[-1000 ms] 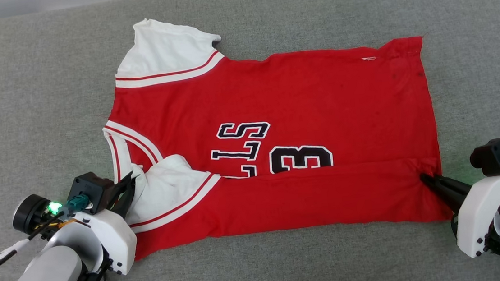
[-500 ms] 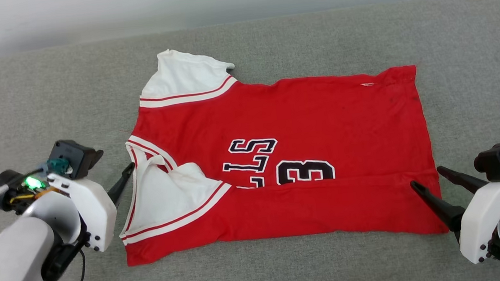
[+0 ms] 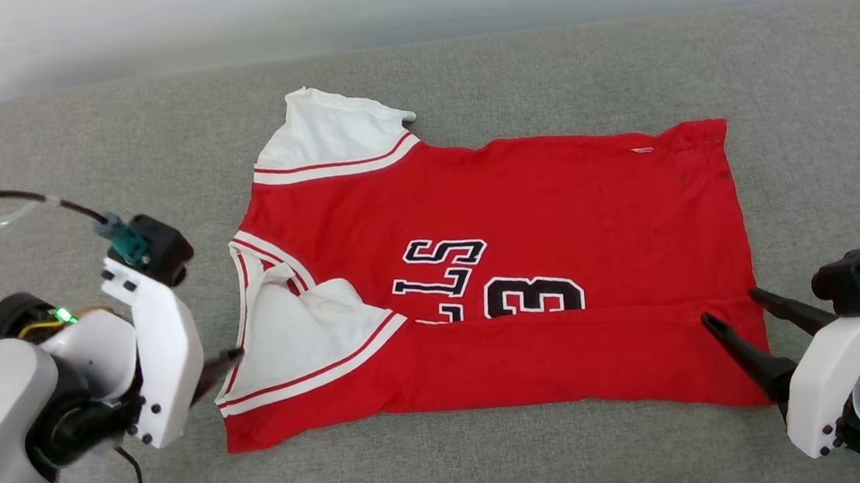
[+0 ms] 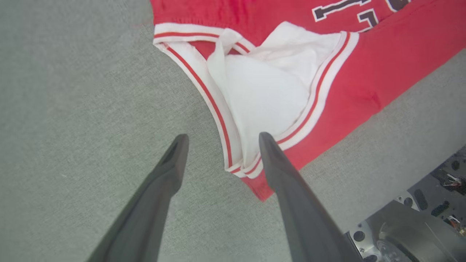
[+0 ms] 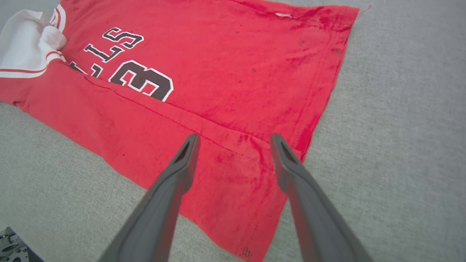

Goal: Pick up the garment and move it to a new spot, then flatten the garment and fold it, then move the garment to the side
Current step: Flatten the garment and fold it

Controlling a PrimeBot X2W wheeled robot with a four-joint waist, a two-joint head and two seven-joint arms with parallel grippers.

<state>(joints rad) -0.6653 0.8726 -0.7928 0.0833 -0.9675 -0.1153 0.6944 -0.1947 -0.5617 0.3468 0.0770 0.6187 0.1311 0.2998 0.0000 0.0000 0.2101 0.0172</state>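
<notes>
your left gripper (image 4: 222,136) and right gripper (image 5: 235,137) have let go, jaws spread; the jersey (image 3: 551,207) lies lengthwise between them, parallel to the far edge of the cushion (image 3: 79,140).

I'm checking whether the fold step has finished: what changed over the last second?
Both grippers let go of the garment. The left gripper opened and drew back to the folded-in sleeve's edge. The right gripper opened at the hem corner. The garment stayed flat on the grey surface, near edge folded over. The head camera shifted.
</notes>
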